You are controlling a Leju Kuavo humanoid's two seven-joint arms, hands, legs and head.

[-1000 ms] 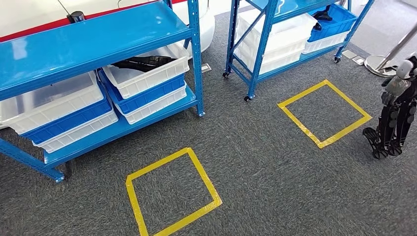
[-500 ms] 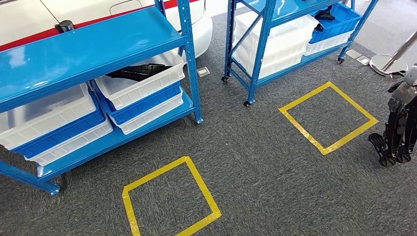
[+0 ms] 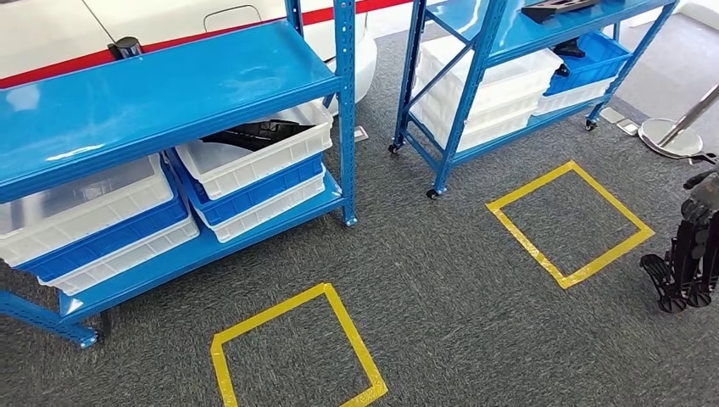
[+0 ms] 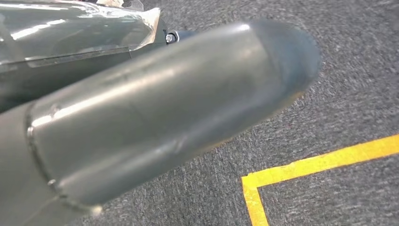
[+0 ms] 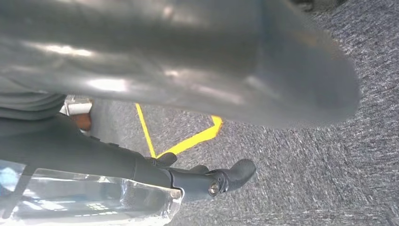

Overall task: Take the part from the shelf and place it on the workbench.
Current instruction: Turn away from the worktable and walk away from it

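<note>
In front of two shelves lie two taped squares; right hand grip probably unclear.

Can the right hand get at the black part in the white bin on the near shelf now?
Probably not yet: the right hand hangs low at the robot's side, far from the black part, and open carpet lies between.

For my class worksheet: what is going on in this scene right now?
Nothing is being handled yet. The robot looks down at two blue shelves holding white and blue bins; a dark part lies in one bin. Two yellow tape squares mark the grey carpet. The right robot hand hangs at its side, holding nothing.
</note>
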